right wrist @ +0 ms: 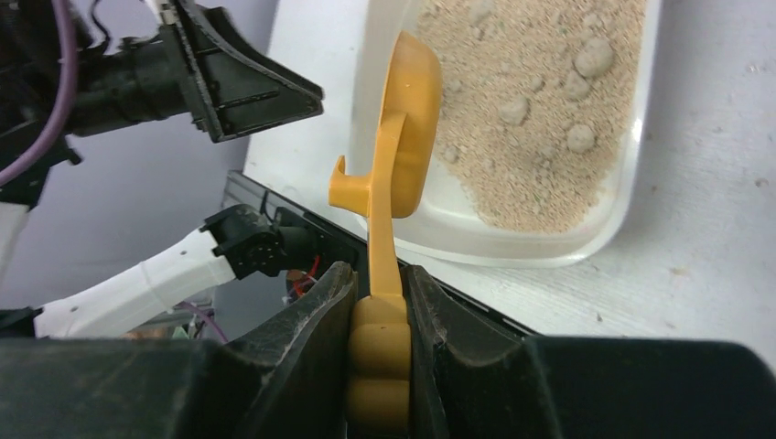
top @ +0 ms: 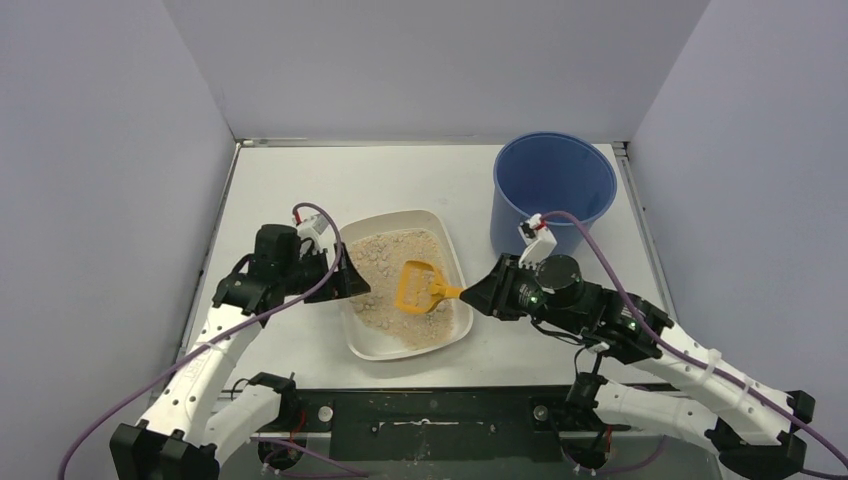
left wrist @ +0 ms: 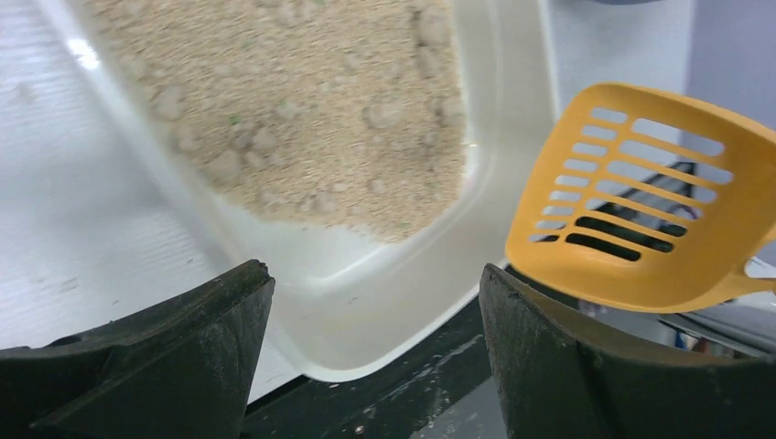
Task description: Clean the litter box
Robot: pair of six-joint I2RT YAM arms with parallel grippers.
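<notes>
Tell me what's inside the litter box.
The litter box holds beige litter with several clumps. The orange scoop, held by the right gripper, hangs over it, the litter beneath showing through its slots from above.

The left arm [top: 195,375] and right arm [top: 700,360] have white links with black joints, each trailed by a purple cable [top: 583,232] ending in a small white plug [top: 537,233]. The left gripper [top: 350,280] and right gripper [top: 472,293] have matte black, wedge-shaped fingers [left wrist: 165,366]

White table [top: 300,180], pale grey walls [top: 430,60] on three sides (soft, even light).
</notes>
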